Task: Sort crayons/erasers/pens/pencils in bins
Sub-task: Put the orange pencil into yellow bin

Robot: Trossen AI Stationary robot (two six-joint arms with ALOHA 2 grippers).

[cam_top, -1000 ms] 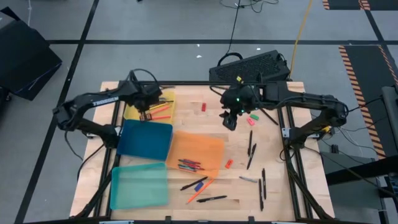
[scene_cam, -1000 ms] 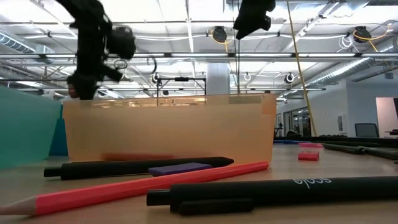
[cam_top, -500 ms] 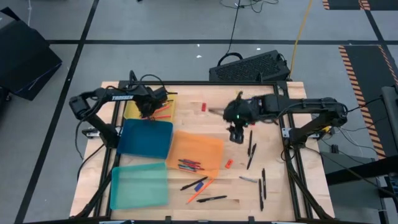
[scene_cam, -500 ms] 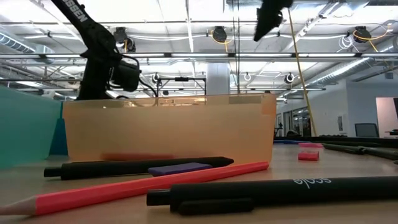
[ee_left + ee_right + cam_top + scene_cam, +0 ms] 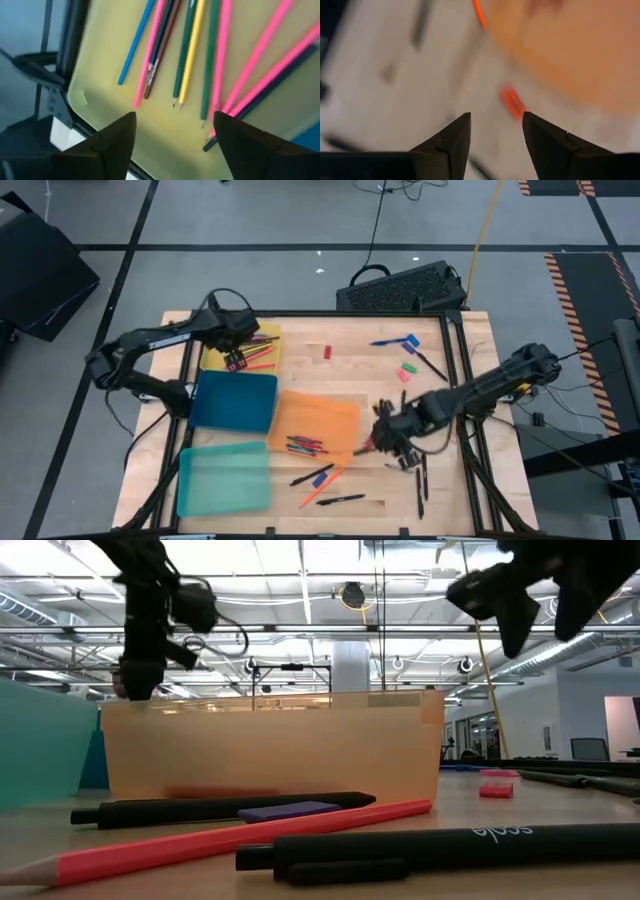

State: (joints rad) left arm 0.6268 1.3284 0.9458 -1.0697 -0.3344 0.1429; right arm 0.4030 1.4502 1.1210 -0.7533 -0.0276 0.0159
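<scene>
A bright hall lies behind the wooden tabletop (image 5: 330, 380). Nearest, pens (image 5: 420, 475) and a pencil (image 5: 322, 489) lie loose by the teal bin (image 5: 222, 480) and the orange bin (image 5: 320, 412). The right end effector (image 5: 385, 442) has swung down from the far side to hover, fingers apart and empty, by a small red piece (image 5: 510, 101) beside the orange bin, likely its next pick. Farther off, the left end effector (image 5: 236, 360), open and empty, has returned over the yellow bin (image 5: 212, 360) of pencils. Erasers (image 5: 405, 370) wait beyond.
</scene>
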